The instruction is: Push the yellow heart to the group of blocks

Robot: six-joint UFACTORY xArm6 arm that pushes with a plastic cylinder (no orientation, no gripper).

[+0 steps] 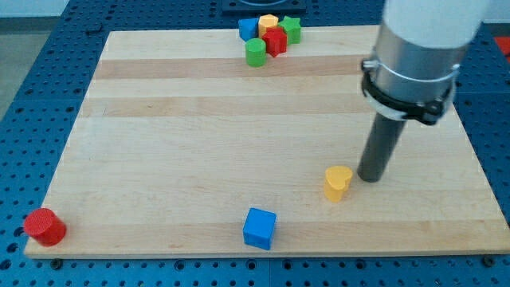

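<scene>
Camera view: a wooden tabletop point(199, 143). The yellow heart point(338, 182) lies low on the view's right. My tip point(370, 177), a plain rod with no gripper, stands just right of it. The group of blocks point(269, 35) sits at the view's top. A push should start from below-right of the heart, aimed up-left. No writing visible.

My tip point(370, 178) rests on the board, rod upright.
</scene>
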